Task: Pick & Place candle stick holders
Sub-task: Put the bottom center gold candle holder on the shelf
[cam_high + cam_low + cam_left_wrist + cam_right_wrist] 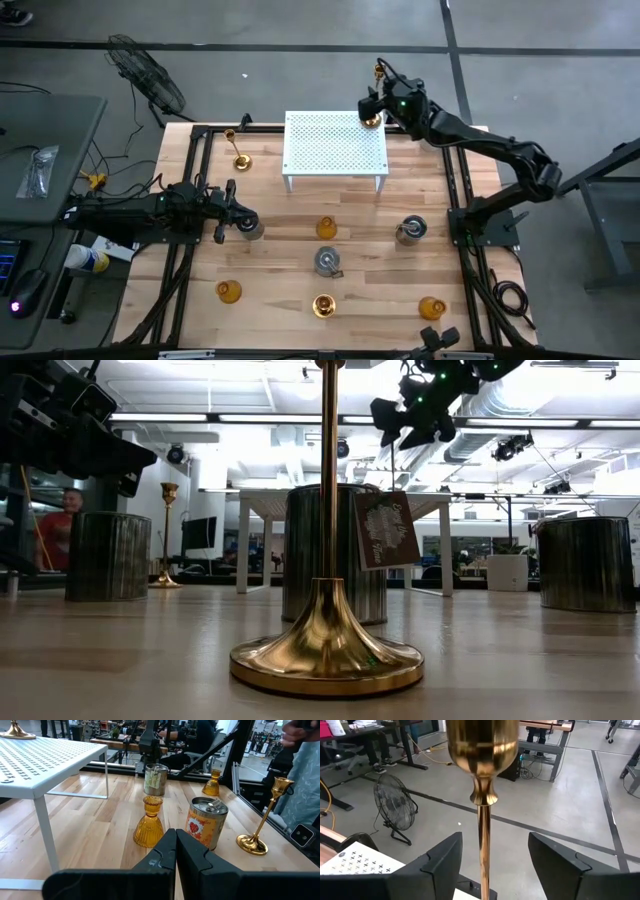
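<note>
Gold was the thing to watch here: a tall slim gold candlestick with a round base [373, 118] stood on the white perforated metal stand [335, 146], out at the stand's 2 o'clock corner. The right gripper [377, 97] sat around its stem, fingers apart with a clear gap on both sides of the stick in the right wrist view, so nothing was clamped.

The left gripper [237, 210] was over at 9 o'clock on the wooden table [290, 290], fingers pressed together on nothing, just beside a squat silver jar-like holder [252, 230]; couldn't tell if they touched.

Rest of the set was scattered around the table:
- second gold candlestick [239, 150] standing at about 10 o'clock, left of the stand
- third gold candlestick [324, 306] at 6 o'clock, near the front edge
- silver jar-like holder with a tag [329, 262] just below the middle
- another silver jar-like holder [411, 231] toward 4 o'clock
- amber glass holder [326, 229] dead centre
- amber glass holder [229, 291] at 7 o'clock
- amber glass holder [431, 307] at 5 o'clock

So one holder was up on the stand, eight down on the wood. Off the table at 11 o'clock a black floor fan [148, 75] stood on the concrete.
</note>
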Action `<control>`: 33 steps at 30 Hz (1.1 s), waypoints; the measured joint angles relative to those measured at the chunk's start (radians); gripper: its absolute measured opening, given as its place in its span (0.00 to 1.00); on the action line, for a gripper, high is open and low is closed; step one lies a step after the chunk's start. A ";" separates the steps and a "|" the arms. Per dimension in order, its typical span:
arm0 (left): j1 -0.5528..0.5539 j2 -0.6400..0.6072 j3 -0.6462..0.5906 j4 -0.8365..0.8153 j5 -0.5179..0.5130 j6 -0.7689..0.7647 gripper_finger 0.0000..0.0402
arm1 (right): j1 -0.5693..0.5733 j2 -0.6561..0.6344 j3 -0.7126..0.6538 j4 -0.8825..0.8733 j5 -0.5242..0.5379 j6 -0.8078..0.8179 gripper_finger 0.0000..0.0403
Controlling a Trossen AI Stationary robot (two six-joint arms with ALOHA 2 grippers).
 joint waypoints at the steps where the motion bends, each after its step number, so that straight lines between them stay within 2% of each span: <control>1: 0.000 0.000 0.000 0.000 0.000 0.000 0.00 | 0.003 -0.007 0.000 -0.009 0.000 0.000 0.55; 10: 0.000 0.000 0.000 0.000 0.000 0.000 0.00 | 0.065 -0.115 0.000 -0.272 -0.004 0.006 0.55; 16: 0.000 0.000 0.000 0.000 0.000 0.000 0.00 | 0.155 -0.211 0.001 -0.469 -0.027 0.012 0.55; 19: 0.000 0.000 0.000 0.000 0.000 0.000 0.00 | 0.213 -0.261 0.001 -0.560 -0.095 0.030 0.55; 24: 0.000 0.000 0.000 0.000 0.000 0.000 0.00 | 0.313 -0.357 -0.010 -0.673 -0.290 0.054 0.55; 29: 0.000 0.000 0.000 0.000 0.000 0.000 0.00 | 0.435 -0.502 -0.161 -0.630 -0.449 0.036 0.55; 33: 0.000 0.000 0.000 0.000 0.000 0.000 0.00 | 0.552 -0.616 -0.301 -0.565 -0.500 0.034 0.55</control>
